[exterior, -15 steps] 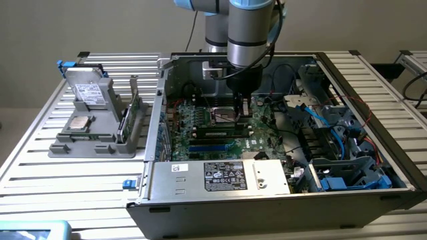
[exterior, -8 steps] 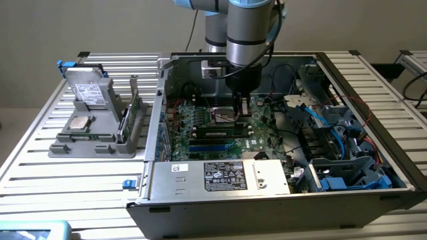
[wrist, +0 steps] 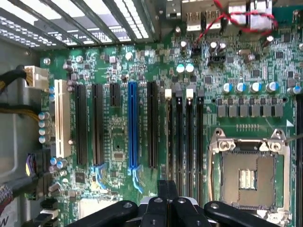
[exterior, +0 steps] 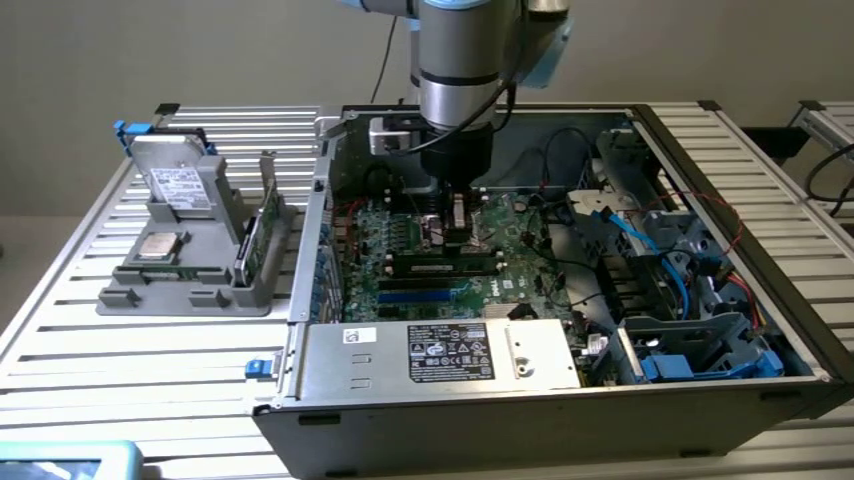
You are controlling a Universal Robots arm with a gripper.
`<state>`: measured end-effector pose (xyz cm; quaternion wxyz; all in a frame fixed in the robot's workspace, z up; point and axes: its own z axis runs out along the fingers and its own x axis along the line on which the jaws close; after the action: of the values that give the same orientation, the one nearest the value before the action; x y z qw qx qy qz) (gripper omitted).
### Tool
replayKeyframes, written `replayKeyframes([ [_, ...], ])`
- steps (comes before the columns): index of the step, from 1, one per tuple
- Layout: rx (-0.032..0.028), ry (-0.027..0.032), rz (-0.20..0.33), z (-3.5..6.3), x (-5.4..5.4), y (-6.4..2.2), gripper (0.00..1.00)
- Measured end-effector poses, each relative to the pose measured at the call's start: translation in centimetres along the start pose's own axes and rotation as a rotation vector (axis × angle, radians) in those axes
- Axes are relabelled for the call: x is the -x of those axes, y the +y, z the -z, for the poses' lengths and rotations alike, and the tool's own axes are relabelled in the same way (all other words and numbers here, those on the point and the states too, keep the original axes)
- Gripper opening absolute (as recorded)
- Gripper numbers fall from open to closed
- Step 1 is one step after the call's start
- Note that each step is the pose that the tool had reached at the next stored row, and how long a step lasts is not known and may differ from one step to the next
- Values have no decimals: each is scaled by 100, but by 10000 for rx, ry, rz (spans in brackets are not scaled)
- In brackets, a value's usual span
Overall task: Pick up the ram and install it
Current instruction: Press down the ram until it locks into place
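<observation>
We see the end effector (exterior: 458,232) pressed together and empty, low inside the open computer case (exterior: 694,300) over the green motherboard (wrist: 118,142). The ram (exterior: 447,268) lies seated in one of the long black slots (wrist: 189,142) just below the fingers in the exterior view. On the slatted bench (exterior: 80,330) at that view's left sits a grey parts holder (exterior: 187,270).

I see a slatted metal table (exterior: 160,350) carrying everything. Directly on it sits an open computer case (exterior: 561,400), and just beside that, toward the exterior view's left, a grey parts holder (exterior: 187,290). A teal object (exterior: 67,462) shows at the table's near corner.
</observation>
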<state>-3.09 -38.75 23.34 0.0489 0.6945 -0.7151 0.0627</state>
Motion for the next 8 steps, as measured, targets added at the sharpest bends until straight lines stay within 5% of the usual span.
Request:
replayKeyframes([
  [4, -10, -9, -2, 1, -17, 165, 11],
  [8, -10, -13, -1, 2, -12, 206, 11],
])
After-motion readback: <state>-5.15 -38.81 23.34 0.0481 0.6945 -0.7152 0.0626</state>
